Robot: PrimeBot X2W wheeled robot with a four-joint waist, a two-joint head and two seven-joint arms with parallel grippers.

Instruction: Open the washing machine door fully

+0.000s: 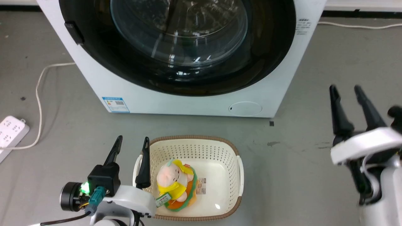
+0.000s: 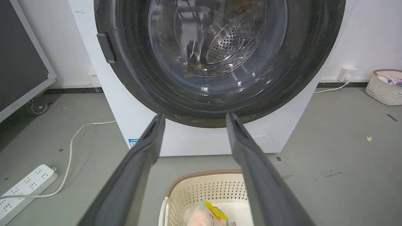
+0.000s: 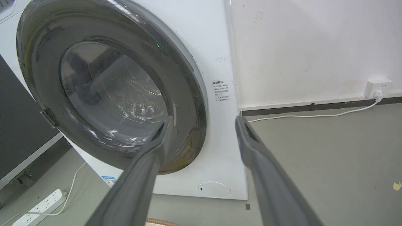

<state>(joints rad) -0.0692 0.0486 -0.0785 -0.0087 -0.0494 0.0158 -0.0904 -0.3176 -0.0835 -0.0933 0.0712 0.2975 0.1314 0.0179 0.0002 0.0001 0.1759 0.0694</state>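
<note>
The white washing machine [image 1: 188,100] stands ahead on the grey floor. Its round glossy black door [image 1: 103,53] lies flat against the front, with the clear glass bowl [image 1: 179,31] at centre. A small black handle [image 1: 74,32] sits on the door's left edge, also the handle [image 2: 106,47] in the left wrist view. My left gripper [image 1: 132,142] is open at the lower left, well short of the machine, beside a basket. My right gripper [image 1: 347,91] is open off to the machine's right, nothing between its fingers. The door [image 3: 40,62] and machine [image 3: 216,56] show obliquely in the right wrist view.
A cream laundry basket [image 1: 234,163] with a plush toy [image 1: 176,185] sits on the floor before the machine. A white power strip [image 1: 9,130] and its cable [image 1: 39,94] lie at the left. Another basket [image 2: 384,88] stands by the wall at the far right. A dark panel on wheels [image 2: 22,62] stands left.
</note>
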